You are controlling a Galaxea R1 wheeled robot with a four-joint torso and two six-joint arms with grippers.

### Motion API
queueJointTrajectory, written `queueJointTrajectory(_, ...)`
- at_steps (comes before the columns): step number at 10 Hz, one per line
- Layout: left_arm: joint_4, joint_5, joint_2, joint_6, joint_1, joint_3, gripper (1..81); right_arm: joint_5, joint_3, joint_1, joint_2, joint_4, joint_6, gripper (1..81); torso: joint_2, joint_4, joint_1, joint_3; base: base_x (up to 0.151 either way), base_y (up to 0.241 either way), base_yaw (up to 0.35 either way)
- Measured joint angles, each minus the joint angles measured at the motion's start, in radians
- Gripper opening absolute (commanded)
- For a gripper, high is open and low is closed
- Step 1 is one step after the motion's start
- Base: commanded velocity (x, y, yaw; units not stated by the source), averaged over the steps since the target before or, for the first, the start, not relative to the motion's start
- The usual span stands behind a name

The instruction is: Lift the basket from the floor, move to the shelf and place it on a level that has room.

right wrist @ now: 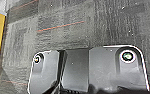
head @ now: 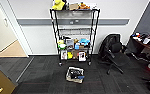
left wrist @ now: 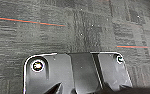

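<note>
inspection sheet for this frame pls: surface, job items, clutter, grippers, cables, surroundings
Surface: dark carpet with thin red lines.
Job's things: basket on the carpet in front of the shelf, apart from it; second tier looks bare.
Clutter: yellow toy and boxes on the top tier; lower two tiers packed with small items.
Grippers: black gripper parts visible at the bottom of both wrist views.
Cables: nothing seen.
Surroundings: office chair right of the shelf, cluttered desk far right, doorway left, white wall behind.

an office: grey carpet tiles, black swivel chair, cluttered desk, wire shelf against white wall
</note>
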Motion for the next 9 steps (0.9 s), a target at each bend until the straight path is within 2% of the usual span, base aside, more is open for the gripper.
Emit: queueJointTrajectory(9, 0.000, -0.006, 0.000, 0.000, 0.000, 0.011, 81.1, 0.008, 0.000, -0.003, -0.003, -0.001, 0.000, 81.1, 0.001, 0.000, 0.000, 0.000, 0.089, 0.000, 0.000)
